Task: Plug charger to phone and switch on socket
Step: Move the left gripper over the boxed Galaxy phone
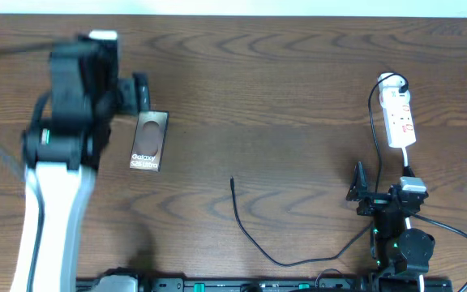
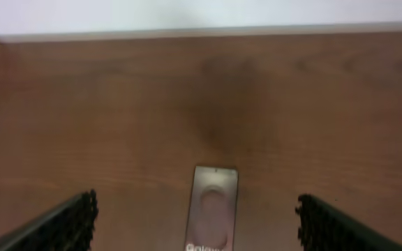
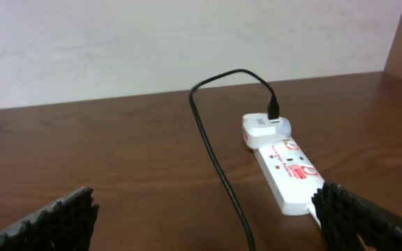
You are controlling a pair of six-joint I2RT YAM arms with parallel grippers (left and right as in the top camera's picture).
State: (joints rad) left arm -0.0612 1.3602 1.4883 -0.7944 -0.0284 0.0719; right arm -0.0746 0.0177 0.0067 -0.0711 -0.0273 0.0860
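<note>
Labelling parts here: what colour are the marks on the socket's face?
Red, on the white socket; clearest in the right wrist view.

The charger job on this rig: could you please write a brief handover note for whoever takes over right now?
Left gripper: open, empty, hovering by the far end of the phone.
Right gripper: open, empty, facing the socket.
The phone lies flat on the table, on the left arm's side. The charger runs from the white adapter at the socket's far end. Its free plug tip lies mid-table, apart from the phone.
Done: nothing plugged into the phone.
Left: grasp the plug tip, plug it into the phone, switch on the socket. The switch state cannot be read.
</note>
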